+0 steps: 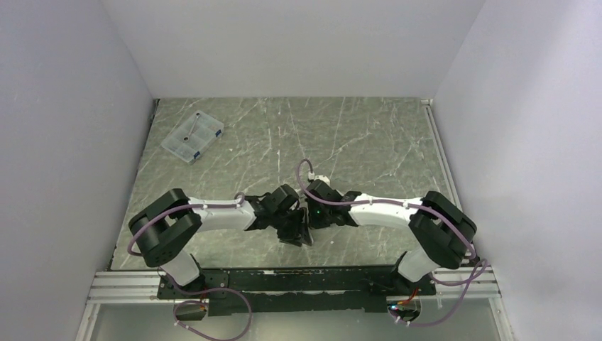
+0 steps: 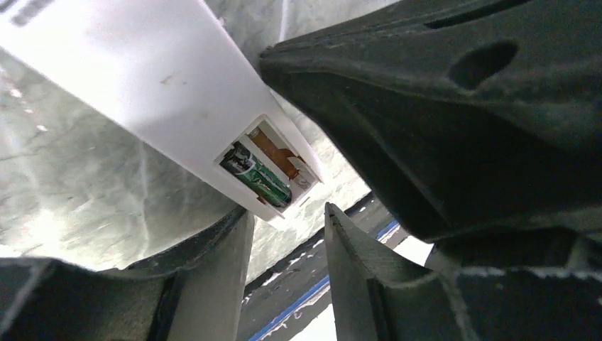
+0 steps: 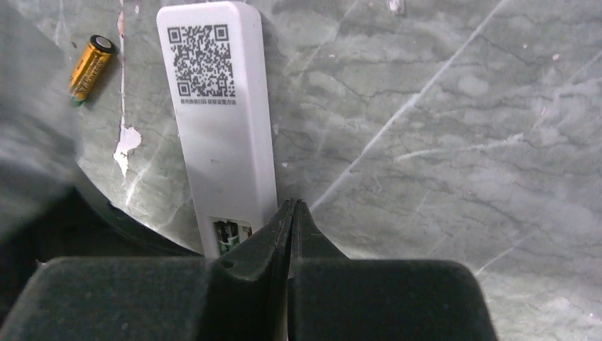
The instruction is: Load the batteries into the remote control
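Right wrist — hand [image 3: 292,207] closed, beside remote control [image 3: 220,128]

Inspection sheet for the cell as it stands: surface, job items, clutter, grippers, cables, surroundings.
Surface: marbled grey-green table, pale scuffs.
Job's things: remote control lies back up, QR label showing, battery bay open; dark green battery seated in it, slot beside it empty; copper-orange battery loose on the table near the remote's far end.
Clutter: clear compartment box at the far left.
Grippers: left gripper open, at the remote's bay end; right gripper shut, tips by the remote's edge beside the bay.
Cables: purple cables run along both arms.
Surroundings: plain pale walls on three sides; aluminium rail at the near edge.
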`<action>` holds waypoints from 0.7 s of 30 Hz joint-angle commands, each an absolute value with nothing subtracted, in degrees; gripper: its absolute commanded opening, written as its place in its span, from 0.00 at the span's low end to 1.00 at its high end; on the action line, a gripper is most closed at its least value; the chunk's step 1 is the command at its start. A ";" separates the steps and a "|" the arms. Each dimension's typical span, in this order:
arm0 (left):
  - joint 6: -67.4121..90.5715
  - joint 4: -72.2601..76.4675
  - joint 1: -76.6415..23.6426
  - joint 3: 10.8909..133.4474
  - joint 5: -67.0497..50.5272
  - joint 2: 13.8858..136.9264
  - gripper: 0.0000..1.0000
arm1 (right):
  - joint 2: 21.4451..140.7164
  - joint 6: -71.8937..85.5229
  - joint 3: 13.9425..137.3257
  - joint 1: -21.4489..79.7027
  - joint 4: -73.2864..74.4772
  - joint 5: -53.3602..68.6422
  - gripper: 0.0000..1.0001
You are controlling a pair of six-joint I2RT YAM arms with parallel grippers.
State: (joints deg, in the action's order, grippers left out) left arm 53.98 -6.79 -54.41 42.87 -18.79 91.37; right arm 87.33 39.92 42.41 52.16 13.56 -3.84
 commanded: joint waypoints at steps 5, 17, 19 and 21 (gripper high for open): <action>55.77 -1.14 -56.43 44.95 -16.85 94.67 0.48 | 87.38 36.81 45.41 50.35 12.97 -3.13 0.00; 53.61 -1.05 -56.57 50.19 -16.09 97.63 0.50 | 77.27 35.07 46.71 48.35 23.02 -10.64 0.09; 52.93 -2.38 -56.60 51.24 -16.26 97.48 0.51 | 75.35 35.07 46.97 48.25 24.99 -12.35 0.11; 52.25 -4.12 -56.60 52.14 -15.90 96.76 0.53 | 73.94 34.97 47.15 48.17 26.19 -13.01 0.11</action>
